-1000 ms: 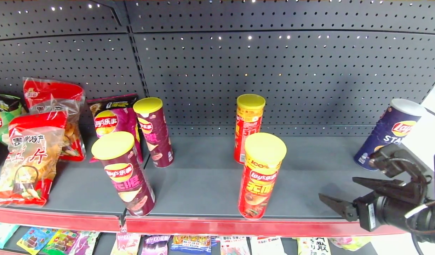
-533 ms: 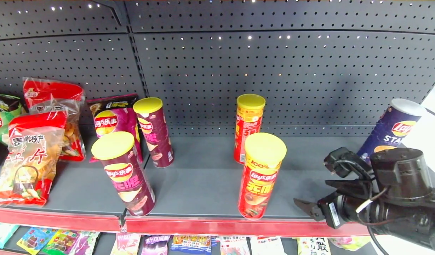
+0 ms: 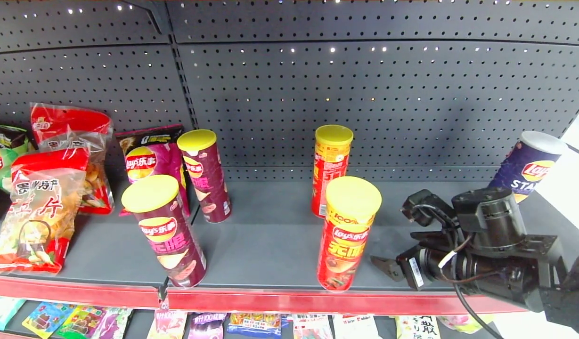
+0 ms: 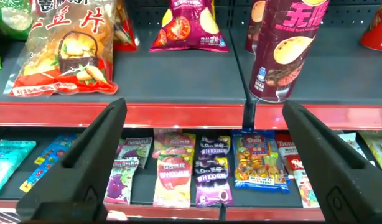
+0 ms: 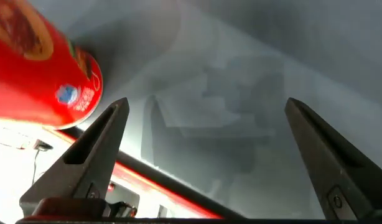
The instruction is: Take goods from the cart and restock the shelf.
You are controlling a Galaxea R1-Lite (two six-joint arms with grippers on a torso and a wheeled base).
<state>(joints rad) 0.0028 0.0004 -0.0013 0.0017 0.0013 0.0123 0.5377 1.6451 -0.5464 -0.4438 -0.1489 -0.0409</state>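
Both sets of jaws stand apart and empty, the right set just beside the front red can (image 3: 348,233) on the shelf (image 3: 270,240). Can judged light, stiff, slick: grip mid-body. Blue can (image 3: 529,165) stands far right, behind.

The shelf (image 3: 270,235) held two purple chip cans (image 3: 167,230) (image 3: 205,176), two red chip cans (image 3: 348,235) (image 3: 330,167), one blue can (image 3: 529,167) and at least four snack bags (image 3: 39,212).

On the shelf (image 3: 270,245), snack bags (image 3: 39,212) sit far left. Right of them: left front can (image 3: 164,230) at the edge, left rear can (image 3: 204,176) behind. Mid-shelf: middle front can (image 3: 348,233), middle rear can (image 3: 331,169) behind. Right gripper (image 3: 393,246) is just right of the middle front can, with the far-right can (image 3: 527,167) behind it.
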